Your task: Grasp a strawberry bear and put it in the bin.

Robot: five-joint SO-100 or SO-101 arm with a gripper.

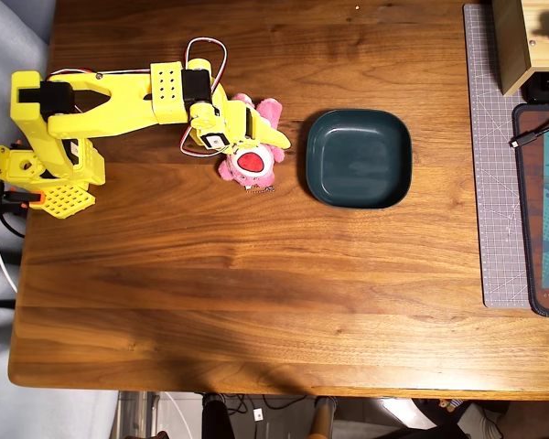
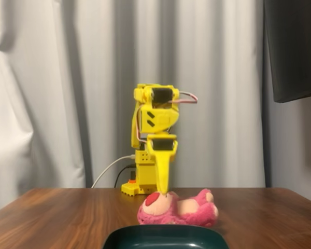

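The strawberry bear lies on its back on the table, its white-and-red patch facing up; in the fixed view the pink strawberry bear lies across the table. My yellow gripper points down over its upper body. In the fixed view the gripper has its tips at the bear's head. The fingers read as one narrow blade, so their spacing is unclear. The bin is a dark teal dish just right of the bear and holds nothing; only the far rim of the bin shows in the fixed view.
The arm's base stands at the table's left edge with a white cable. A grey cutting mat, a wooden box and a dark pad sit at the right. Bare wood stretches in front of the bear.
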